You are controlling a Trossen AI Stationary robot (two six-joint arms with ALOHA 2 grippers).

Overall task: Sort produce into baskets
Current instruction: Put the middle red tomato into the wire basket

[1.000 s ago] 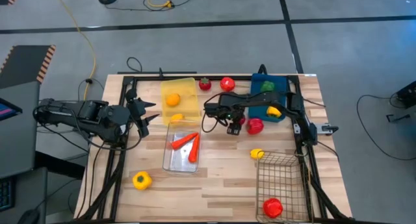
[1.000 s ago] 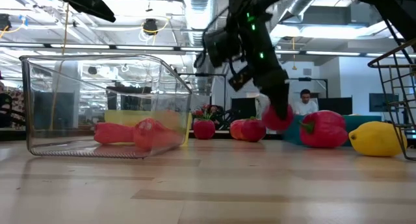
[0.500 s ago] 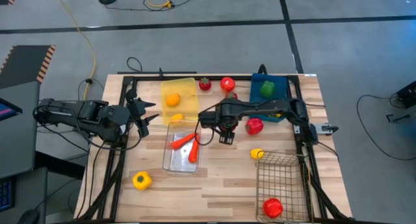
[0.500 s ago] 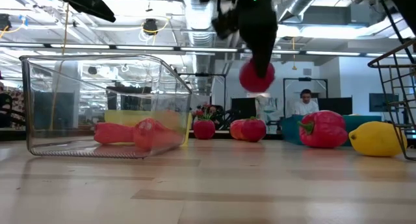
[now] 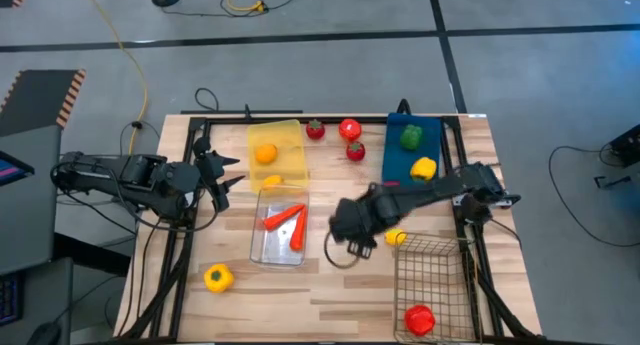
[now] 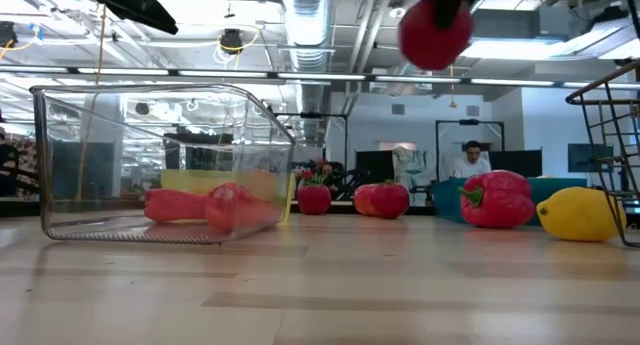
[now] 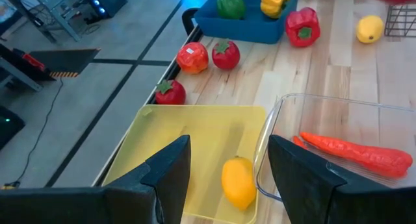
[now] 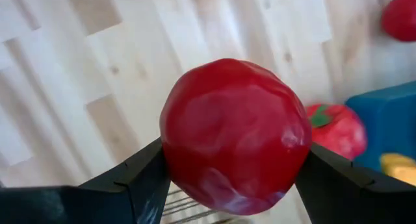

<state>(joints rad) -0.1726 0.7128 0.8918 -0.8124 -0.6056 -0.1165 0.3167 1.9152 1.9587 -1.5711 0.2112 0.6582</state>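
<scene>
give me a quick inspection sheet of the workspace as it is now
surface: wooden table, dark frame round it
job's things: yellow bin holds an orange fruit; clear bin holds carrots; blue bin holds a green pepper and a yellow pepper; wire basket holds a red item; loose on the table: lemon, yellow pepper, red pieces near the back edge
clutter: nothing seen
grippers: right gripper holds a red tomato above the table; left gripper open, waits at the left edge
cables: yellow cable on the floor
surroundings: person seated beyond the table
</scene>
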